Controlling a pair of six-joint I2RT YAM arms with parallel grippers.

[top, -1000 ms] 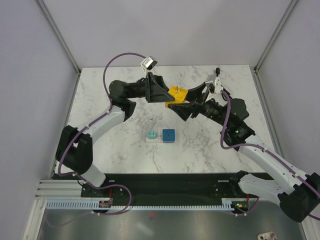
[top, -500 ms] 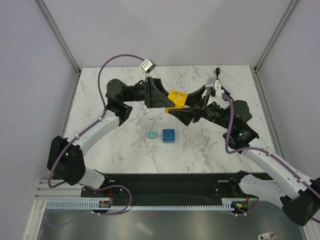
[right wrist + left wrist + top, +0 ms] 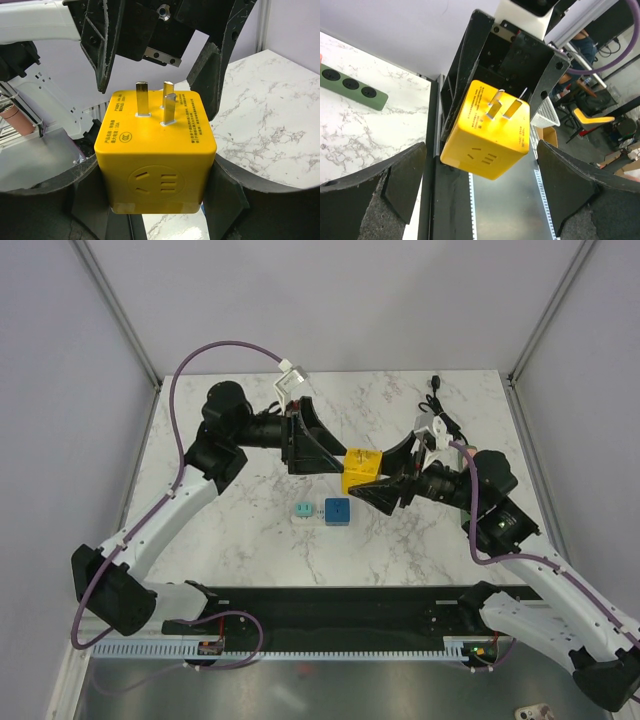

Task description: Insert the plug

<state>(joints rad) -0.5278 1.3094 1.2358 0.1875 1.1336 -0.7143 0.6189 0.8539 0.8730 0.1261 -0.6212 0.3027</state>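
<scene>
counter (image 3: 250, 540): white marble, both arms reaching over its middle. left arm (image 3: 180, 495) now sits nearer the front than a second ago. right arm (image 3: 520, 560) has drawn toward the near side.

left gripper (image 3: 325, 453): fingers (image 3: 395, 185) spread wide with nothing between them. it was against the plug a second ago and now stands just apart from it.

right gripper (image 3: 385, 490): fingers (image 3: 225, 195) pinch the yellow plug (image 3: 360, 468) by its two side faces, in the air above the counter.

the plug has come nearer the blue block (image 3: 337, 510) and teal piece (image 3: 300, 510), which lie side by side on the counter. prongs (image 3: 142, 98) are bare, pointing up.

judgement: handover looks done and the right arm alone carries the plug. turning the prongs toward the socket and lining them up is left. cannot tell which piece is the socket.
</scene>
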